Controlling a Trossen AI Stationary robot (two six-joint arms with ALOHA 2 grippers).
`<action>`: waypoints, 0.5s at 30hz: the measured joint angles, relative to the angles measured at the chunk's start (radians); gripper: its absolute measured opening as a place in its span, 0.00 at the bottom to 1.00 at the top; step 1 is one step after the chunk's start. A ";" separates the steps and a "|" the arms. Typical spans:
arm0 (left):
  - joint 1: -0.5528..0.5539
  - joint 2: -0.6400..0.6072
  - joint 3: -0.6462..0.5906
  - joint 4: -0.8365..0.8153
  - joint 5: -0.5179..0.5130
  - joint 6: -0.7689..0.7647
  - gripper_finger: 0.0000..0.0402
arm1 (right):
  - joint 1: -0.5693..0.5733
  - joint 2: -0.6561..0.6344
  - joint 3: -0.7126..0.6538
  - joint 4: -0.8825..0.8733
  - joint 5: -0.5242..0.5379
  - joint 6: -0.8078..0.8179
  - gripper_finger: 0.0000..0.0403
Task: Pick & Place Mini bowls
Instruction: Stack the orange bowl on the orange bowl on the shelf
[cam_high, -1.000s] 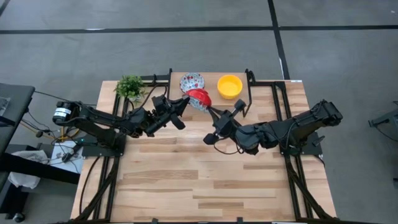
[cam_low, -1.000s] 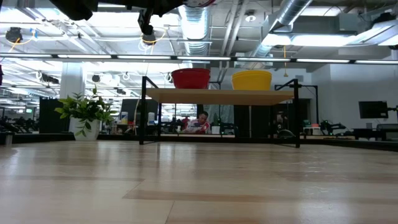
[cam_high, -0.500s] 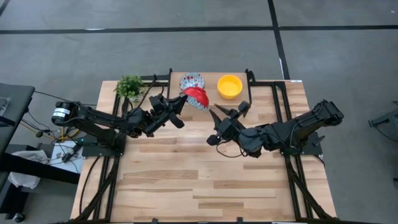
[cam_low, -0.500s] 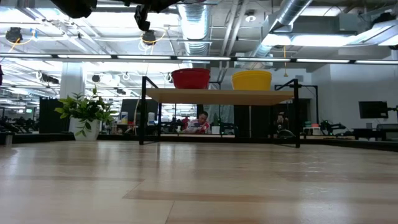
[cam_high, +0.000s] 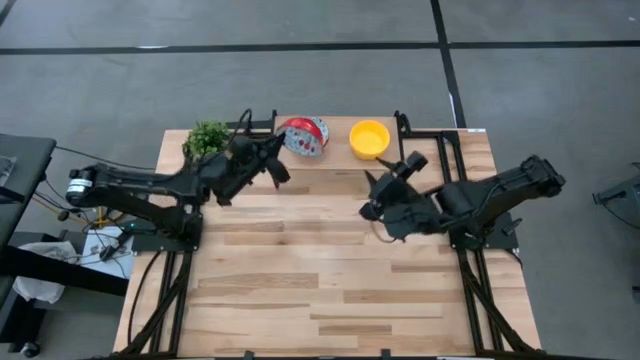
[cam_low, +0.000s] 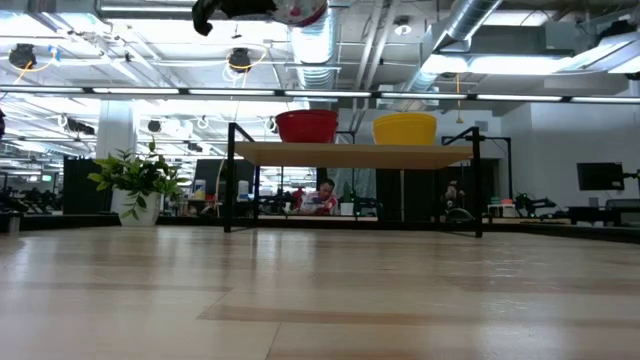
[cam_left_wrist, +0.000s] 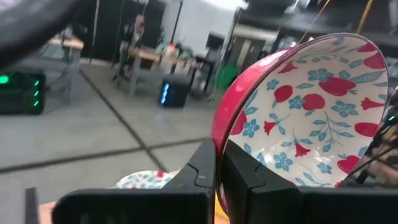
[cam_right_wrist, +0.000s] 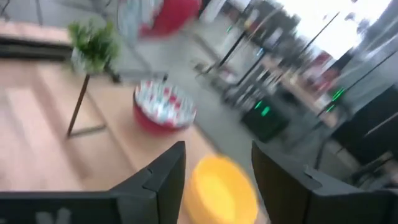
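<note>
- Left gripper (cam_high: 272, 158) clamped on rim of red-outside, white-inside floral mini bowl (cam_high: 303, 135); left wrist view shows the rim of the bowl (cam_left_wrist: 298, 118) pinched between both fingers, bowl tipped on edge.
- Change vs a sec ago: left arm has swung w/ the held bowl from the gap between the two arms up toward the raised wooden shelf (cam_high: 335, 152), so bowl now hangs over the spot where a second floral bowl sat on the shelf; that one is now partly covered in high view.
- Low view: red-sided bowl (cam_low: 306, 126) and glossy yellow bowl (cam_low: 405, 128) both sit on shelf; held bowl (cam_low: 300, 10) high above them, near top edge.
- Right gripper (cam_high: 385, 192) has pulled back toward its own side and away from the held bowl; fingers spread apart, nothing between them (right wrist view). Yellow bowl (cam_high: 369, 138) just ahead of it on shelf.
- Meaning: looks like handover done, left arm now lining up a place, prob. stacking into the shelf bowl beneath. Not yet released.
- Small green potted plant (cam_high: 207, 138) just behind left gripper, clear of bowl.
- Writing/brands: none legible on bowls, shelf or arms.
</note>
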 joint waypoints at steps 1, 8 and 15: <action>0.015 -0.002 0.035 -0.071 0.015 -0.023 0.02 | -0.007 -0.015 0.000 -0.065 -0.032 0.063 0.42; 0.152 0.025 0.277 -0.499 0.209 -0.206 0.02 | -0.009 -0.119 0.000 -0.358 -0.078 0.325 0.39; 0.291 0.119 0.443 -0.718 0.419 -0.313 0.02 | 0.100 -0.232 -0.040 -0.390 0.015 0.346 0.35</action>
